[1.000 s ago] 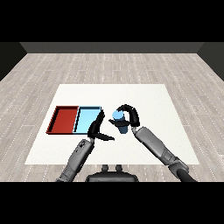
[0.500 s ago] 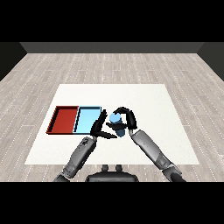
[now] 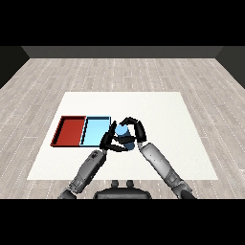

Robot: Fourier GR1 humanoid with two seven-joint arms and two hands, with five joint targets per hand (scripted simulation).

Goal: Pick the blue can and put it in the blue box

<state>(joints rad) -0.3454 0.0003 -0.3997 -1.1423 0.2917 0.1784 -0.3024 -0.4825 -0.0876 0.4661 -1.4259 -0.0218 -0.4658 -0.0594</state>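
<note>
Since the earlier frames, the blue can (image 3: 123, 135) has been carried leftward across the table (image 3: 162, 110), from a spot well to the right of the trays to one just beside the right edge of the blue box (image 3: 95, 130). The right robot hand (image 3: 134, 131) is seen curled round the can, with fingers arched over its top and side, so the can is held clamped and appears lifted off the table, though the gap beneath it cannot be made out. The left robot hand (image 3: 108, 141) has been kept close by, at the near right corner of the blue box and just beside the can; its fingers look relaxed and nothing is held in them.

It is judged from this shift that the pick is done and the transfer is well advanced: only a short further move to the left is needed before the can is over the blue box. The red box (image 3: 70, 130), lying touching the blue one on its far left side, is not involved.

The can is held roughly upright, its long axis near vertical with perhaps a slight lean, and its lighter top end is turned upward. If that attitude is kept, it could be set down standing on its base inside the box.
</note>
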